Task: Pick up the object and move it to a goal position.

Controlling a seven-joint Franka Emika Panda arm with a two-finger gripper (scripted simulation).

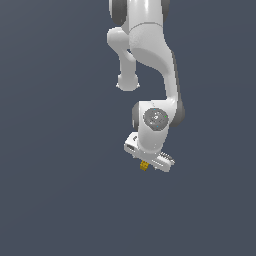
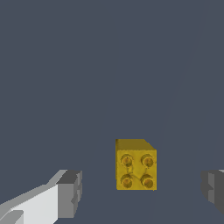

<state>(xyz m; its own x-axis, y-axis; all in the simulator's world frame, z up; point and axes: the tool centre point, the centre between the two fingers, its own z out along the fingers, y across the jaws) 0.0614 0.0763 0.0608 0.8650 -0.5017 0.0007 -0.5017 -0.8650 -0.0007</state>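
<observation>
My fingers stand spread wide and empty either side of the mustard-yellow studded brick, which sits between them, touching neither; I judge my gripper must come lower to close on it.

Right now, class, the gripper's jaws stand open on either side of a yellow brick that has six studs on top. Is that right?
Not quite. The yellow brick has four studs on top, not six, as the wrist view shows. The rest holds: the gripper has its jaws open, one finger on each side of the brick with a gap between.
</observation>
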